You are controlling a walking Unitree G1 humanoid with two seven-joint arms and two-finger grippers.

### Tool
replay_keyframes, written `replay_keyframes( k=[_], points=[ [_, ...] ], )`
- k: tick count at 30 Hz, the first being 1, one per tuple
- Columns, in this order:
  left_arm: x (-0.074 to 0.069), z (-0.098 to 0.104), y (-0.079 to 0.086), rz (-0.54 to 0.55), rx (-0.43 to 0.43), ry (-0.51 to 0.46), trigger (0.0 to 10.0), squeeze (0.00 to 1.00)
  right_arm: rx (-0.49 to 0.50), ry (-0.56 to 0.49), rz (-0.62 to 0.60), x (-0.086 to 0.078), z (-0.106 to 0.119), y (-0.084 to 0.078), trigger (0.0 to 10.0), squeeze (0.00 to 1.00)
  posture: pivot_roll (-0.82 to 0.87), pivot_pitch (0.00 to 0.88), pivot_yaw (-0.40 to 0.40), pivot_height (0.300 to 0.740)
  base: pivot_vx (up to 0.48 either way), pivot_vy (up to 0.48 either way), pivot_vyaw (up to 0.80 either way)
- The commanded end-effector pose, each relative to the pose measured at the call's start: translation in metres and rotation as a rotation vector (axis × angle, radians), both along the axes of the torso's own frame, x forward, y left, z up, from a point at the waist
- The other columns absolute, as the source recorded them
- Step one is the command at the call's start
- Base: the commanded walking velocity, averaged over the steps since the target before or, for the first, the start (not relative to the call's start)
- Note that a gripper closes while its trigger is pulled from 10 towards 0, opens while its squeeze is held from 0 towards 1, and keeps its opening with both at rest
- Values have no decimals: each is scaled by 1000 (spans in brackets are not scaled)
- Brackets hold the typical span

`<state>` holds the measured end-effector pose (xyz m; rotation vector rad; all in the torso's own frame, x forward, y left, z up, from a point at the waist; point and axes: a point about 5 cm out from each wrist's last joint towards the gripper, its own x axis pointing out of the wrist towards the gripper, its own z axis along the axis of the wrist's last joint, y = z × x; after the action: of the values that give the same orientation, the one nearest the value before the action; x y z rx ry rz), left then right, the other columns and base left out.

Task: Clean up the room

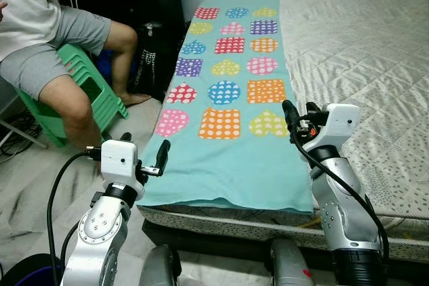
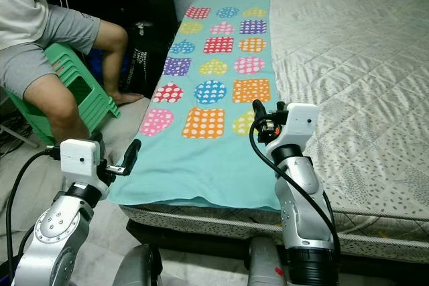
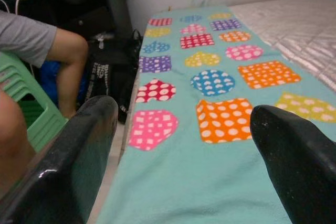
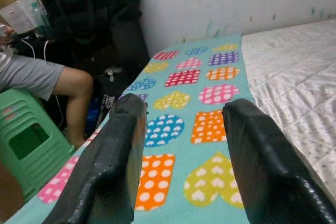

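Ahead, a teal patterned blanket (image 1: 228, 132) lies flat along the mattress (image 1: 362, 58); both grippers, left (image 1: 161, 155) wide open and right (image 1: 289, 115) partly open, hover at its near edge. At 10 o'clock, a person (image 1: 47, 38) sits on green stools (image 1: 94, 88).

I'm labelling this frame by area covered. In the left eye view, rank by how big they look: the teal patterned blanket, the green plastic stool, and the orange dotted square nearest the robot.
1. Teal patterned blanket, by far the largest.
2. Green plastic stool, partly hidden by the seated person.
3. Orange dotted square, the smallest.
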<state>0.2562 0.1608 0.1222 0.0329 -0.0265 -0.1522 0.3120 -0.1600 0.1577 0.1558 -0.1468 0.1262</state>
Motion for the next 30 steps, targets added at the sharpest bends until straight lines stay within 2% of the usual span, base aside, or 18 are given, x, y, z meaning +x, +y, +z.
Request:
replay_keyframes(
  k=[1, 2, 5, 15, 21, 30],
  points=[
    [6, -13, -1, 73, 9, 30, 10000, 0, 14, 4, -31, -3, -8, -3, 10000, 0, -223, 0, 146, 621, 0, 0, 0],
    [8, -20, -3, 102, -2, 39, 10000, 0, 19, 4, -45, -5, -12, -5, 10000, 0, -223, 0, 146, 630, 0, 0, 0],
    [9, -19, -2, 107, -12, 37, 10000, 0, -7, 4, -48, -2, -10, -3, 10000, 0, -215, 0, 142, 645, 0, 0, 0],
    [11, -21, -7, 109, -24, 34, 10000, 0, 1, -9, -57, -1, -9, -5, 10000, 0, -219, 0, 143, 695, 0, 0, 0],
    [14, -19, -8, 109, -24, 22, 10000, 0, -3, -10, -65, -1, -10, -6, 10000, 0, -221, 0, 145, 740, 0, 0, 0],
    [17, -19, -8, 144, -23, 24, 10000, 0, -19, -7, -65, -2, -12, -8, 10000, 0, -227, 0, 150, 740, 0, 0, 0]
  ],
)
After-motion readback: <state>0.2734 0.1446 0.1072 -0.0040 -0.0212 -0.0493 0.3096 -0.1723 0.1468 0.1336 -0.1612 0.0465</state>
